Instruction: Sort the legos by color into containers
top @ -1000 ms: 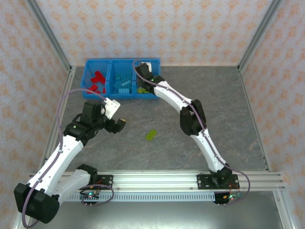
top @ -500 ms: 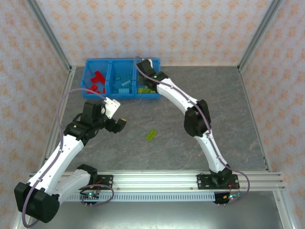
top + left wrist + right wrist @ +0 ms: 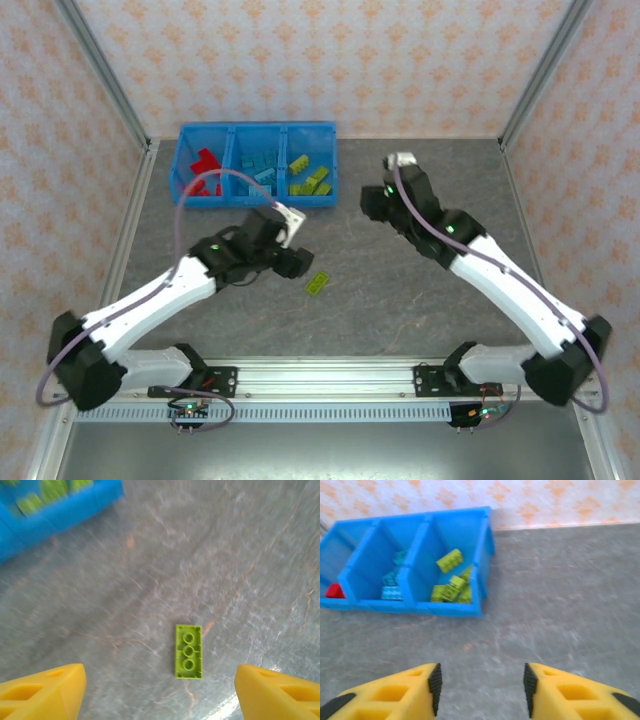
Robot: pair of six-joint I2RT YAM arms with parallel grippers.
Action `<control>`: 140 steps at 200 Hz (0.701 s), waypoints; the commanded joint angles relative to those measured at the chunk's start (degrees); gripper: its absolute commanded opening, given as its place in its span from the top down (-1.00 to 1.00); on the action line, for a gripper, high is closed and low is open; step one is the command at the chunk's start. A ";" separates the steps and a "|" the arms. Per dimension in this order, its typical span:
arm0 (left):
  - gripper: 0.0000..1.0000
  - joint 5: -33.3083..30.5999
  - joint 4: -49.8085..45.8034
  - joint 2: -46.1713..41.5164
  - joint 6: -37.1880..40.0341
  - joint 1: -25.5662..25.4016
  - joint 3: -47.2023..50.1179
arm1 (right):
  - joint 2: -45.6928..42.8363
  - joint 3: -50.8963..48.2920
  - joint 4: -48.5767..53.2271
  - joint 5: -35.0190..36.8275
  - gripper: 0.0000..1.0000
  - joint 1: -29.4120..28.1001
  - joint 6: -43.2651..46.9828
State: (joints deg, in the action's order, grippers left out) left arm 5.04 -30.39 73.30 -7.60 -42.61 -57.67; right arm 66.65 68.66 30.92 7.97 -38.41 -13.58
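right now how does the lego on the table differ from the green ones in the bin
The loose lego lies alone on the table; the binned green legos are heaped in an end compartment. The loose one lies flat, underside up; the binned ones tilt. All lime green.

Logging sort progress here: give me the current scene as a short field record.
containers: three joined blue compartments, far left of table
left compartment: red legos
middle compartment: light blue legos
right compartment: lime green legos
loose: one lime green lego on the table, underside up
left gripper: open, aimed at the loose lego, not touching
right gripper: open, empty
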 commanded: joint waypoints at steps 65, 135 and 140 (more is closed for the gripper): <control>-0.39 -5.63 3.23 27.23 -9.77 -6.08 -4.40 | -11.60 -16.90 10.26 0.90 -0.57 0.14 -10.56; 0.51 -0.63 6.81 29.29 -9.75 -5.70 -4.68 | -10.32 -16.82 9.39 -5.43 -0.57 0.18 -12.11; 0.52 -0.40 6.84 28.82 -9.72 -5.45 -5.01 | -10.32 -16.81 9.27 -6.80 -0.57 0.14 -12.37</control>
State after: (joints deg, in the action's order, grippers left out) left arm 3.44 -25.21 102.80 -17.08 -48.90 -61.06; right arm 56.01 51.94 39.48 5.39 -38.41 -24.10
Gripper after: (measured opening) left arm 0.276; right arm 0.786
